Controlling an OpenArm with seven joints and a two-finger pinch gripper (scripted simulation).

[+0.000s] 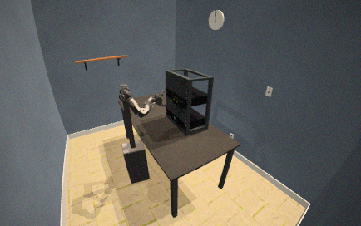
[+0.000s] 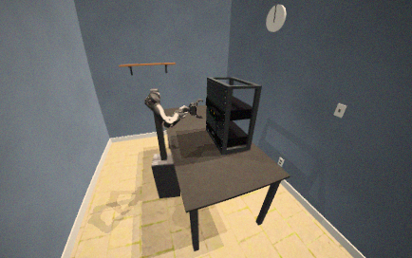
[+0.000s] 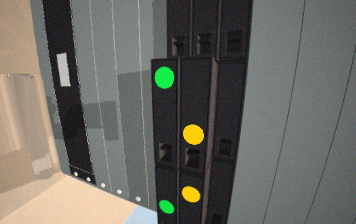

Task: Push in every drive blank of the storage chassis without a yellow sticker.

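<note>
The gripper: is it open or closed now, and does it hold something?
Open, holding nothing. The gripper hangs in front of the rack, apart from it; the wrist view shows stickered and unstickered blanks ahead.

Top & ext. high, far, share rack (image 1: 210, 100); wrist close-up.

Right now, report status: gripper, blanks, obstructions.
Gripper open, empty, short of the rack. Two green-sticker blanks and two yellow all standing out. Nothing blocking the approach.
</note>
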